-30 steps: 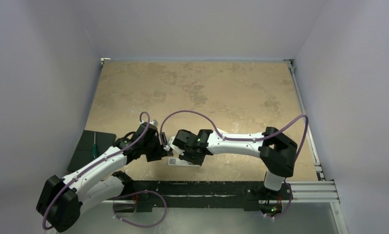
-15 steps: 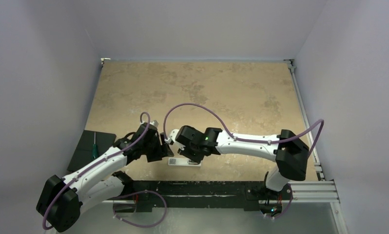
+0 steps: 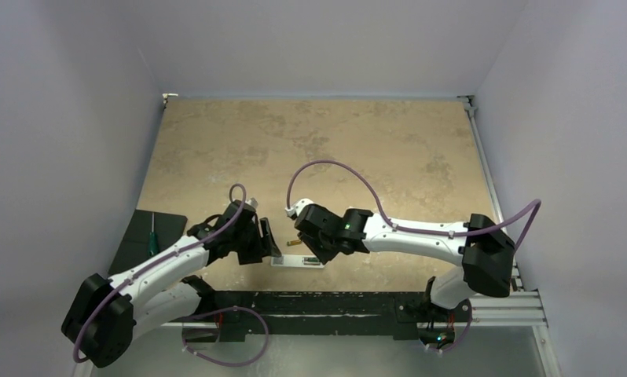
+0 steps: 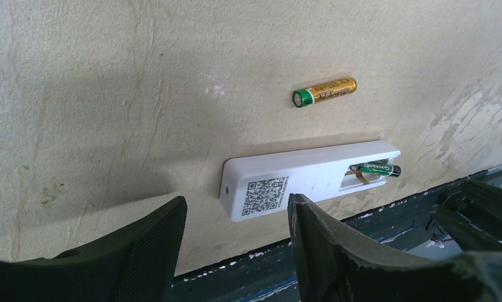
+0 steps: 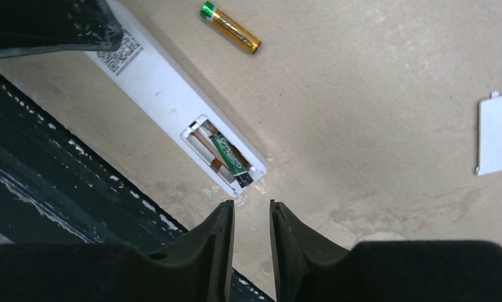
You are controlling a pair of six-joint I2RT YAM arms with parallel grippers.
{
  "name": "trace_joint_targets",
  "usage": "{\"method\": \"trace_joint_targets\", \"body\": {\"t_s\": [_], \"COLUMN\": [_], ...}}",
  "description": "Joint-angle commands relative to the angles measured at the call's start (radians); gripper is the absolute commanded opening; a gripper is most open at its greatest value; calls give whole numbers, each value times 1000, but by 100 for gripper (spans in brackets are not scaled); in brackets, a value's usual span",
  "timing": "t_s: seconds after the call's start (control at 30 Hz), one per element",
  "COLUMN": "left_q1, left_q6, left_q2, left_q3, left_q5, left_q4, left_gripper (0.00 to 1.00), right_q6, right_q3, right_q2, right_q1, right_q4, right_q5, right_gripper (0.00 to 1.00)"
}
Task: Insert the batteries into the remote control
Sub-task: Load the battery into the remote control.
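Right wrist view: right gripper (image 5: 250,207) had drawn back off the remote control (image 5: 167,94), fingers a narrow slit apart, empty. Green-black battery (image 5: 231,157) now lay in the recess (image 5: 201,141); seating unclear, second slot bare. Left gripper (image 4: 237,201), part open, had barely moved. Farther out on the counter (image 5: 362,75), gold battery (image 5: 231,27) lay loose. Judged half loaded.

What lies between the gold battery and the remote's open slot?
Nothing visible. Only tabletop separates the gold battery from the remote; its cover lies off to one side, and the green battery fills the other slot.
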Motion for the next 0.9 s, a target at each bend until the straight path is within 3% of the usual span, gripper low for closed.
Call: {"method": "trace_joint_targets", "body": {"t_s": [0.0,0.87], "left_q1": [-2,-3], "left_q6": [17,45], "left_q2": [21,76], "left_q3": [-7,-39], "left_q5": [29,99], "left_q4": [47,129], "left_gripper": [60,37], "right_q6": [168,498], "right_q3": [-36,-193], "right_q2": [-59,-117], "right_q1": [-25,-83], "right_q4": [33,211], "right_q5": [57,-19], "right_gripper": [34,30]}}
